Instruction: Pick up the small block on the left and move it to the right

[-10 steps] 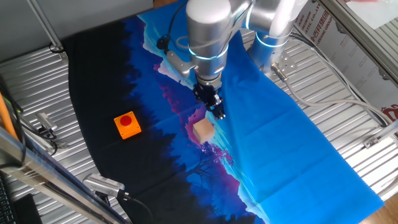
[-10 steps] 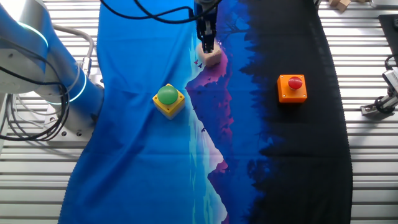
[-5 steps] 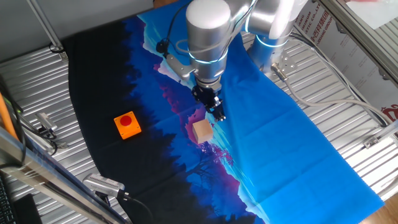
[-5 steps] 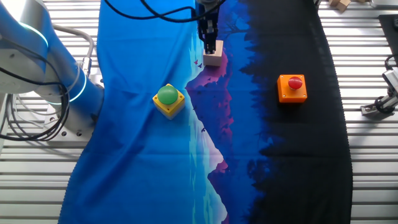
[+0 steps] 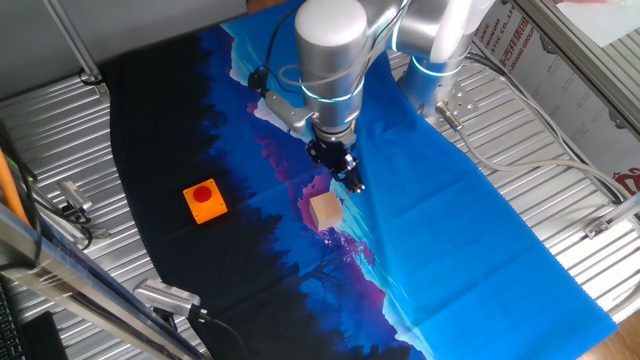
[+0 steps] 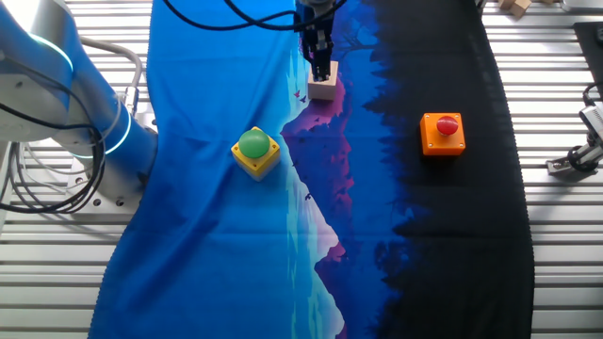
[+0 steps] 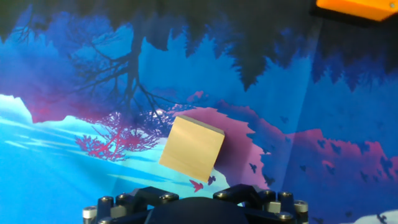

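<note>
The small block [image 5: 325, 212], a plain tan wooden cube, sits flat on the blue and purple part of the cloth. It also shows in the other fixed view [image 6: 323, 88] and in the middle of the hand view [image 7: 191, 147]. My gripper [image 5: 350, 182] hangs just above and beside it, pointing down, with nothing between its fingers. In the other fixed view my gripper [image 6: 322, 70] overlaps the block's top edge. The hand view shows only the black base of the hand; the fingertips are out of sight there.
An orange block with a red button [image 5: 204, 200] stands on the black part of the cloth [image 6: 443, 133]; its corner shows in the hand view [image 7: 357, 7]. A yellow block with a green button [image 6: 254, 151] stands on the blue part. Slatted metal table [image 6: 565, 235] surrounds the cloth.
One second ago the block looked tilted under the gripper; now it lies flat on the cloth. The gripper has opened wider.
</note>
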Robot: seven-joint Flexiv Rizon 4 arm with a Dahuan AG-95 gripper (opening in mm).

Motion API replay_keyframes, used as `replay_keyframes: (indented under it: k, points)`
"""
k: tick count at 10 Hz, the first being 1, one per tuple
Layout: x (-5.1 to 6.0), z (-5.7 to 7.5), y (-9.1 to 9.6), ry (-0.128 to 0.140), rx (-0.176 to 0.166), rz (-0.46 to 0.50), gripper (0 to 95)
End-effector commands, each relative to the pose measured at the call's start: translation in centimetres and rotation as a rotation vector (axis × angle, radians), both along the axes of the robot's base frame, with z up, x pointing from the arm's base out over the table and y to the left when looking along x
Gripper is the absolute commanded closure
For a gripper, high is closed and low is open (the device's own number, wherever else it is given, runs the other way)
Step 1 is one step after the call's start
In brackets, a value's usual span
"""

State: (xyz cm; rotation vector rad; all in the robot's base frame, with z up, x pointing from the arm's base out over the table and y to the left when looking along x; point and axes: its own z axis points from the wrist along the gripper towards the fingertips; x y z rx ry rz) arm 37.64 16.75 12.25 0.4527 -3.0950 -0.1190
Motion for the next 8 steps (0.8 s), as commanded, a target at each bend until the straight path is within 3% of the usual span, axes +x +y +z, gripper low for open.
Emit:
replay_keyframes:
  k: [1, 4, 8]
  points:
    - [-0.13, 0.1, -0.04, 0.001, 0.004, 0.003, 95.0]
    - [-0.13, 0.1, -0.04, -0.001, -0.011, 0.021, 95.0]
    - [-0.13, 0.1, -0.04, 0.008, -0.004, 0.031, 95.0]
